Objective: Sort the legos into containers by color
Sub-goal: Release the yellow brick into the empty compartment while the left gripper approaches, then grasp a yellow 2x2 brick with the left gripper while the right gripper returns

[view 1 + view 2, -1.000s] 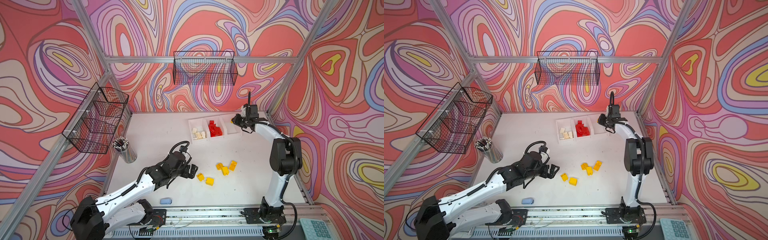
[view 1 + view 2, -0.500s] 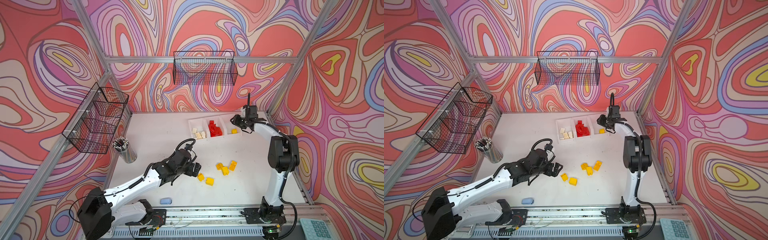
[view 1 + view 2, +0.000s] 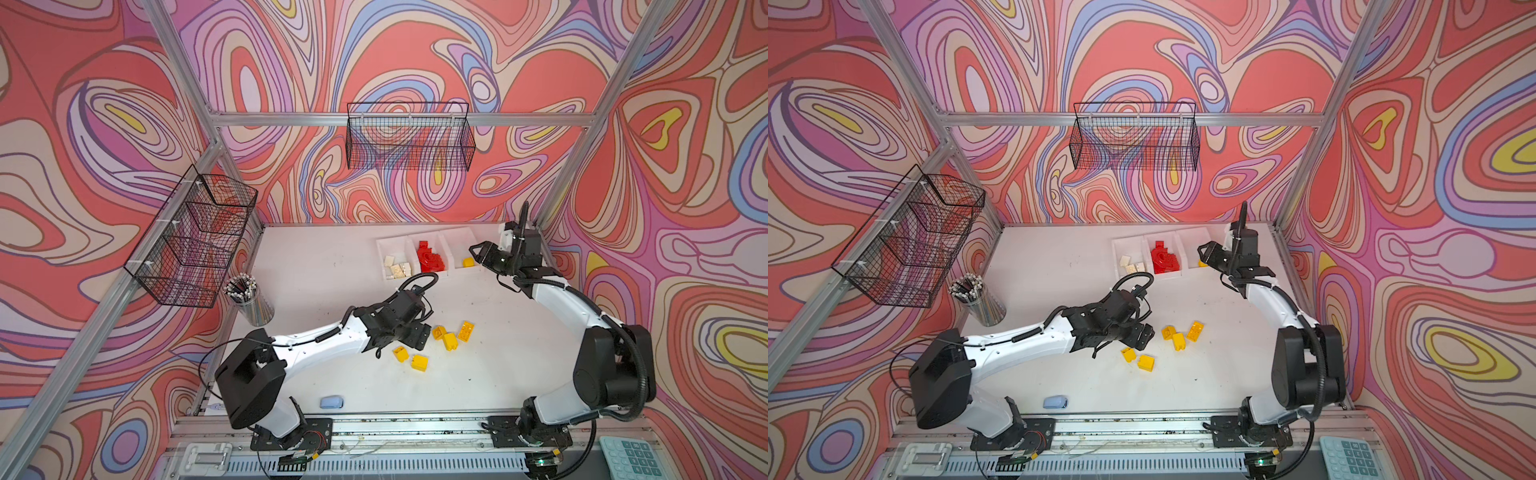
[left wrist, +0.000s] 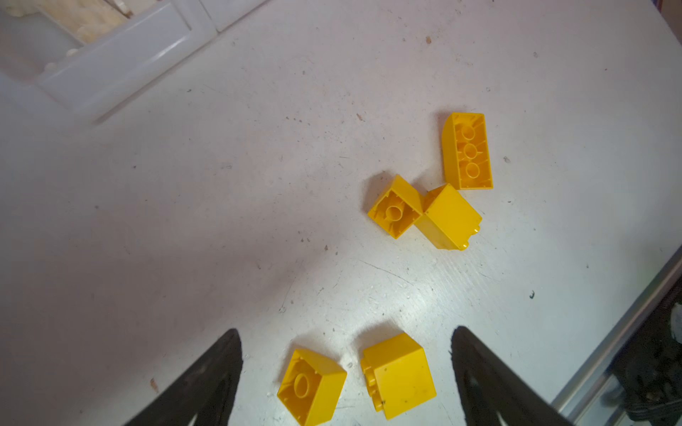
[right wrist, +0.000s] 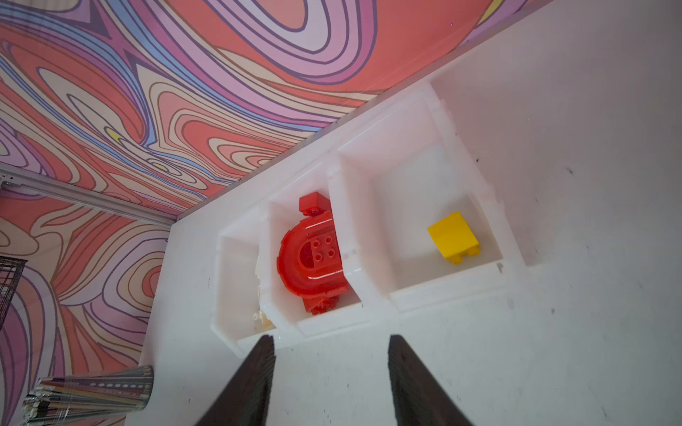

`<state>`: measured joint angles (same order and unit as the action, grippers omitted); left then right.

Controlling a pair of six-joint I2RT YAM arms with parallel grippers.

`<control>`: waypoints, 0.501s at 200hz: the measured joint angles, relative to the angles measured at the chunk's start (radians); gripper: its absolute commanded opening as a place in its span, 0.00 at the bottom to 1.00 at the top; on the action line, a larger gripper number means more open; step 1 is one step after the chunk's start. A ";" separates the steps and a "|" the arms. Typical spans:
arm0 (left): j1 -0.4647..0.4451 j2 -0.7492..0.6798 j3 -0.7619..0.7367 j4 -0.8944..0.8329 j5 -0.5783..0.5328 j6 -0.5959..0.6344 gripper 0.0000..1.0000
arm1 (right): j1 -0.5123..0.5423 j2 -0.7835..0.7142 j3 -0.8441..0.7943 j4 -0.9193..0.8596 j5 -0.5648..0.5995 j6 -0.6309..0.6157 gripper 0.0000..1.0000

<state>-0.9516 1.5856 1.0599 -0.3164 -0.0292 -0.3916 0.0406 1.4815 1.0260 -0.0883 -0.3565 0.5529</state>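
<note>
Three joined white containers (image 3: 455,249) stand at the back of the table. The left one holds cream legos (image 3: 398,267), the middle one red legos (image 5: 313,254) with the arch piece, and the right one (image 5: 443,284) a single yellow lego (image 5: 454,236). Several yellow legos (image 3: 449,341) lie loose mid-table. My left gripper (image 4: 345,332) is open low over them, with two yellow bricks (image 4: 312,385) (image 4: 398,374) between its fingers, untouched. My right gripper (image 5: 330,337) is open and empty, just in front of the containers (image 3: 482,252).
A metal pencil cup (image 3: 253,299) stands at the table's left side. A pale blue block (image 3: 331,402) lies near the front edge. Black wire baskets hang on the left wall (image 3: 195,245) and back wall (image 3: 409,137). A calculator (image 3: 627,457) sits front right.
My right gripper opened and the yellow brick it held now lies in the right container. My left arm moved right, bringing its open gripper over the loose yellow bricks.
</note>
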 measured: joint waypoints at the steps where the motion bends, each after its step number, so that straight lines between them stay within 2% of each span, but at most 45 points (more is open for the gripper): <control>1: 0.000 0.003 0.001 0.000 0.001 0.000 0.84 | 0.000 -0.003 -0.003 0.000 0.000 0.000 0.54; 54: -0.002 0.149 0.063 0.008 0.068 0.150 0.81 | -0.002 -0.198 -0.164 -0.014 -0.011 0.010 0.55; 100: -0.003 0.221 0.069 0.029 0.110 0.231 0.81 | -0.009 -0.260 -0.213 -0.037 0.003 -0.009 0.55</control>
<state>-0.9550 1.8065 1.1294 -0.2878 0.0811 -0.1608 0.0319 1.2217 0.8131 -0.1249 -0.3534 0.5442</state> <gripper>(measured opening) 0.806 0.553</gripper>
